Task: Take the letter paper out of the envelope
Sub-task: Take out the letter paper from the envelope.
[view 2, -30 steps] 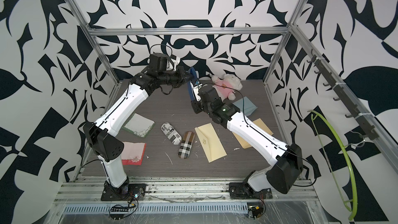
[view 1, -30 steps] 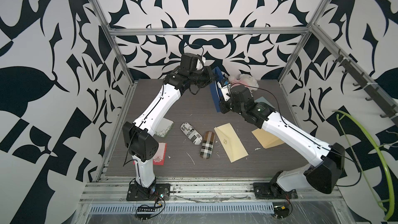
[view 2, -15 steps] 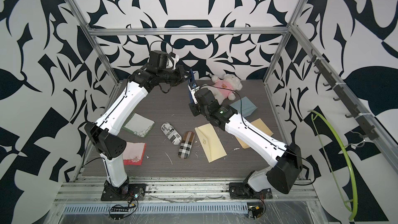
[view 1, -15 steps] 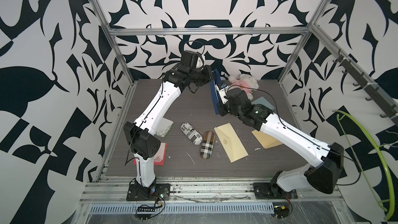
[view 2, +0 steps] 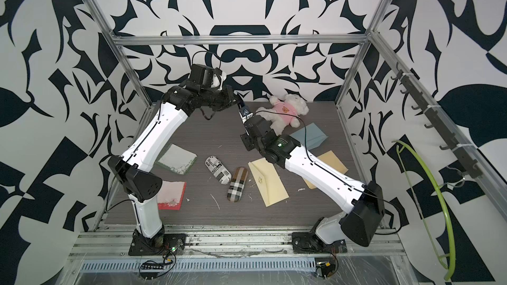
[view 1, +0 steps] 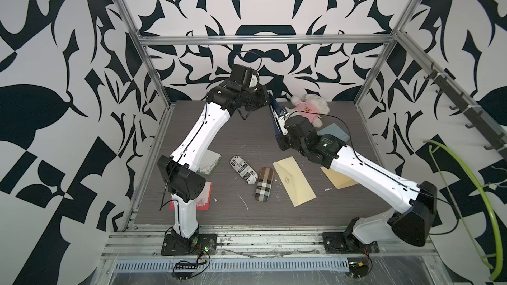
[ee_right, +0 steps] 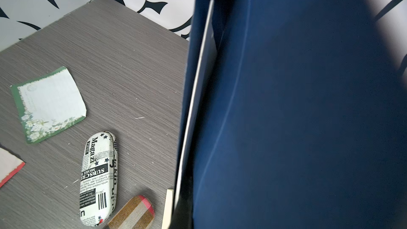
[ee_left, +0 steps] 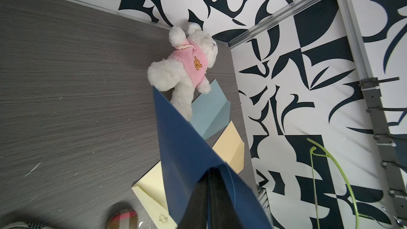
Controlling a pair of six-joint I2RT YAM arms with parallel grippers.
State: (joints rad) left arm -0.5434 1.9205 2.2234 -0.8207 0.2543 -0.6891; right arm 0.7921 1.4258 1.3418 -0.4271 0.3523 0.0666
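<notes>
Over the table [view 1: 247, 138], my right gripper [view 1: 279, 135] clamps the blue envelope [ee_left: 187, 150]; my left gripper [view 1: 267, 103], almost closed, should pinch just the paper [ee_right: 210, 36] and pull straight.

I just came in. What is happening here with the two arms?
Both arms hold a dark blue envelope in the air above the table. The right gripper is shut on its lower part, and the left gripper pinches its upper edge. The white edge of the letter paper shows inside, not yet out.
</notes>
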